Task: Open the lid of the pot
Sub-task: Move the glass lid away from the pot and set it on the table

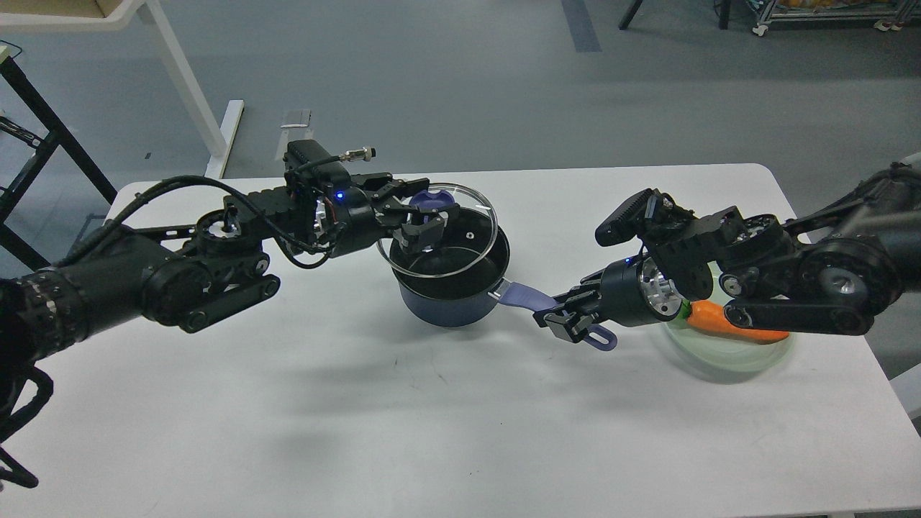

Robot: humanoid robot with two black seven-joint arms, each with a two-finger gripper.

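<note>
Left gripper (430, 214) clamped on lavender knob of round clear glass pot lid (460, 248), raised and tilted over small dark navy saucepan (450, 306) at table's centre. At 3 o'clock, right gripper (568, 314) closed around saucepan's long lavender handle (524, 296).

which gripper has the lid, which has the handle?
The left gripper is clamped on the knob of the pot lid, tilted up off the pot. The right gripper is closed on the pot's purple handle.
</note>
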